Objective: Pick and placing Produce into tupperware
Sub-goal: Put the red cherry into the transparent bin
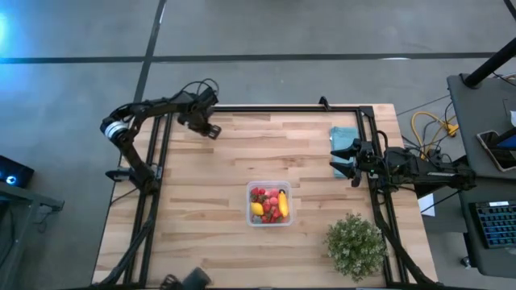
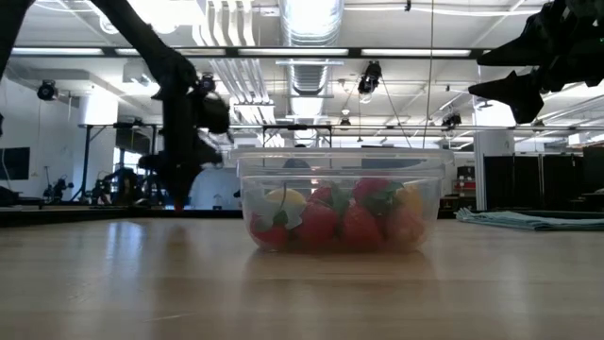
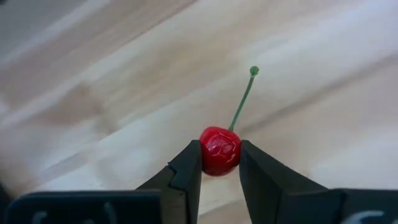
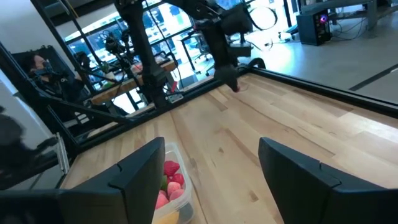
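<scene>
1. Left wrist view gives me the left gripper (image 3: 219, 163) clamped tight on a red cherry (image 3: 219, 150), its green stem sticking up over the bare worktop (image 3: 124, 93).
2. From the high view, I place that gripper at the far left corner of the worktop, well apart from the tupperware (image 1: 268, 203).
3. I see the tupperware near the worktop's middle, holding the produce (image 1: 269, 205): red berries, a yellow banana and a lemon.
4. My right gripper (image 1: 345, 159) waits at the right edge with fingers spread and empty, beside the teal cloth (image 1: 343, 137).
5. I note a potted plant (image 1: 355, 245) at the near right.
</scene>
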Available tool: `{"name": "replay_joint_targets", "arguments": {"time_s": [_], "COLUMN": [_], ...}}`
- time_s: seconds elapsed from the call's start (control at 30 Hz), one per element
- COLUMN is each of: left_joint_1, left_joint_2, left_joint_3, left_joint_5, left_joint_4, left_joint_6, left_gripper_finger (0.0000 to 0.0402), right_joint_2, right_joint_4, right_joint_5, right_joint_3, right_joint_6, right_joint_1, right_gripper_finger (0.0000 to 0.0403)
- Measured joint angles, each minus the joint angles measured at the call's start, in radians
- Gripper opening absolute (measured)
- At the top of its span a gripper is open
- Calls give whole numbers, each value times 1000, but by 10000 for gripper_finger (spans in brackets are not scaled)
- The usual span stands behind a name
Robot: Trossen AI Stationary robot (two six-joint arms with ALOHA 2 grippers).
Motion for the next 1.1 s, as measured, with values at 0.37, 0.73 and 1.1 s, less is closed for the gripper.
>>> {"name": "replay_joint_targets", "arguments": {"time_s": [0.37, 0.73, 1.1], "left_joint_1": [-389, -818, -943], "left_joint_2": [-163, -111, -19], "left_joint_3": [40, 39, 37], "left_joint_5": [306, 414, 209], "left_joint_4": [407, 589, 690], "left_joint_6": [-95, -349, -632], "left_gripper_finger": [73, 73, 178], "right_joint_2": [0, 0, 0], "right_joint_4": [0, 0, 0], "right_joint_5": [0, 0, 0], "right_joint_3": [0, 0, 0], "right_joint_6": [0, 0, 0], "right_joint_1": [0, 0, 0], "right_gripper_finger": [249, 249, 252]}}
